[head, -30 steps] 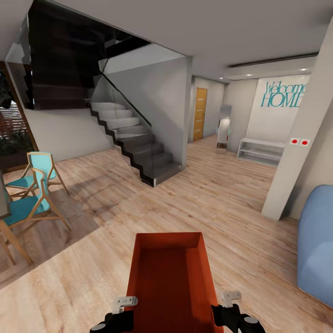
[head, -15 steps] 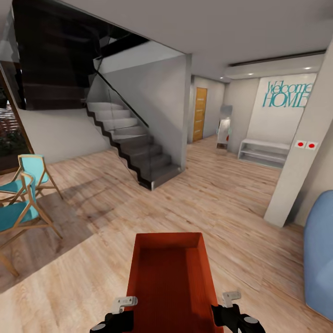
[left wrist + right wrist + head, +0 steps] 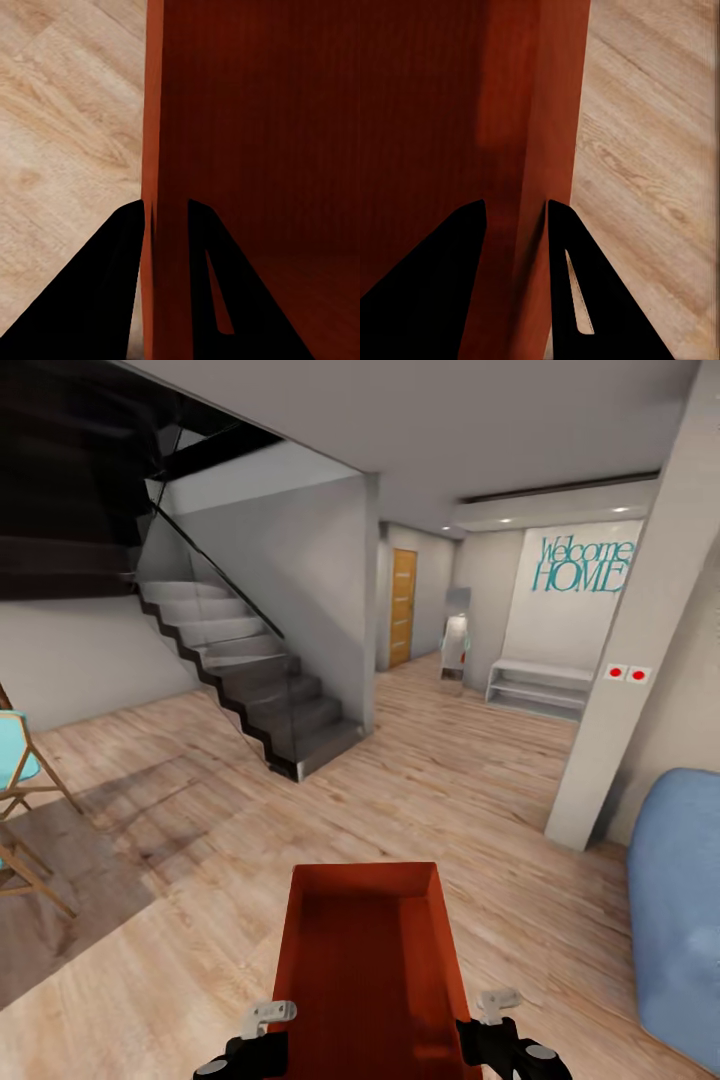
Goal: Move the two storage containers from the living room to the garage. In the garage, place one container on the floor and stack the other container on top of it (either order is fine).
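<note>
One orange-red storage container (image 3: 365,960) is carried low in front of me, open top up, over the light wood plank floor (image 3: 470,800) of the living room. My left gripper (image 3: 265,1028) is shut on its left wall and my right gripper (image 3: 497,1020) is shut on its right wall. In the left wrist view, the two dark fingers of the left gripper (image 3: 163,217) pinch the thin wall of the container (image 3: 255,112). In the right wrist view, the right gripper (image 3: 515,210) clamps the opposite wall of the container (image 3: 427,112). The garage is out of view.
A dark staircase (image 3: 250,680) with a glass side rises ahead on the left. A white pillar (image 3: 620,690) and a blue sofa (image 3: 680,900) stand at the right. Teal chairs (image 3: 15,760) on the wood floor are at the left. A hallway leads to a wooden door (image 3: 402,608) and a white shelf (image 3: 535,688).
The whole view has shifted: stairs and chairs slid left and the sofa grew nearer, so the camera moved. The container and both grippers keep the same place in the picture.
</note>
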